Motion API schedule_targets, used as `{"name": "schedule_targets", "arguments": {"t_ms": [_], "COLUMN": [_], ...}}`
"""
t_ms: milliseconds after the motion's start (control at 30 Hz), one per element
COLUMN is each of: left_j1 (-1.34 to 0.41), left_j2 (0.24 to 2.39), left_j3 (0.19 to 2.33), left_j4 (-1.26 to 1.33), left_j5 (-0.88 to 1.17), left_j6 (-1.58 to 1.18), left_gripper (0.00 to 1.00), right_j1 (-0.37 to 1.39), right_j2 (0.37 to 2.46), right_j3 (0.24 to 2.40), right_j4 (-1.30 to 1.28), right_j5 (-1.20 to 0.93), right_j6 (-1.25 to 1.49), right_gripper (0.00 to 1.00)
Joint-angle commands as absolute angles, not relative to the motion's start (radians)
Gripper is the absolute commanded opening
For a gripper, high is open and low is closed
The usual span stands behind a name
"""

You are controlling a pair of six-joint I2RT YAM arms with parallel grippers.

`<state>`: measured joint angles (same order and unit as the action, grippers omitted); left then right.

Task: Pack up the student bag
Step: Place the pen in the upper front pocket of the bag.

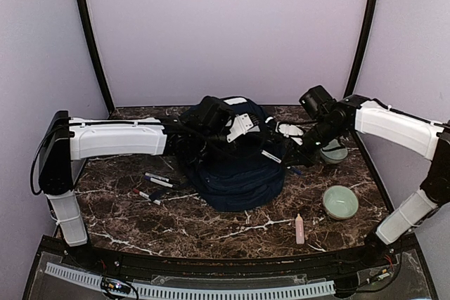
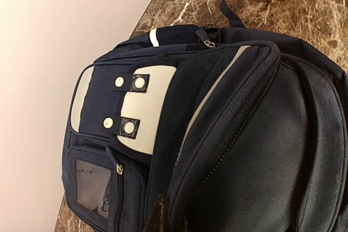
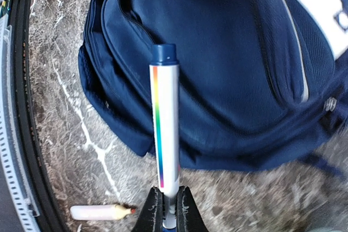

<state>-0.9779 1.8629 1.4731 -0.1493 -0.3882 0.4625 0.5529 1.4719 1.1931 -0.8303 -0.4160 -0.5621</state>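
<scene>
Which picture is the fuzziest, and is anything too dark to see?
Right wrist view: table at lower right is smeared, marker looks crisp. Left wrist view: bag is sharp but dark low down. Top view: bag's folds vanish in shadow.

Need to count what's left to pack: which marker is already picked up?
The white marker with rainbow stripe and blue cap, gripped in the right tool; the other markers lie on the table beside the student bag.

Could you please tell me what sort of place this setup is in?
Probably a robot lab test cell: plain lilac walls enclose a marble-patterned table, a left arm and a right arm are bolted at its near edge, and a student bag lies on it.
</scene>
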Motion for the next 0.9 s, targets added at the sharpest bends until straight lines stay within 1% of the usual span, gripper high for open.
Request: {"name": "schedule_targets", "arguments": {"t_ms": [0, 133, 233, 333, 533, 867], "left_j1": [-0.962, -0.962, -0.962, -0.948, -0.907, -0.875], "left_j2": [1.71, 1.629, 1.578, 1.548, 1.526, 1.529], "left_j3": [1.481, 1.423, 1.358, 1.324, 1.303, 1.278], "left_j4": [-0.072, -0.003, 0.071, 0.093, 0.086, 0.09], "left_j5": [-0.346, -0.314, -0.317, -0.275, -0.179, -0.131], "left_j6": [0.384, 0.369, 0.367, 0.34, 0.26, 0.227], "left_gripper": [0.0, 0.0, 0.0, 0.0, 0.0, 0.0], "right_j1": [0.657, 0.74, 0.77, 0.816, 0.903, 0.96], "right_j2": [1.54, 1.619, 1.692, 1.748, 1.773, 1.734], "right_j3": [1.334, 1.46, 1.583, 1.659, 1.608, 1.548], "right_j4": [-0.879, -0.89, -0.943, -0.963, -0.912, -0.935], "right_j5": [-0.229, -0.107, -0.125, -0.065, 0.108, 0.124], "right_j6": [-0.636, -0.671, -0.676, -0.704, -0.792, -0.783], "right_gripper": [0.04, 0.03, 0.03, 0.03, 0.02, 0.02]}}
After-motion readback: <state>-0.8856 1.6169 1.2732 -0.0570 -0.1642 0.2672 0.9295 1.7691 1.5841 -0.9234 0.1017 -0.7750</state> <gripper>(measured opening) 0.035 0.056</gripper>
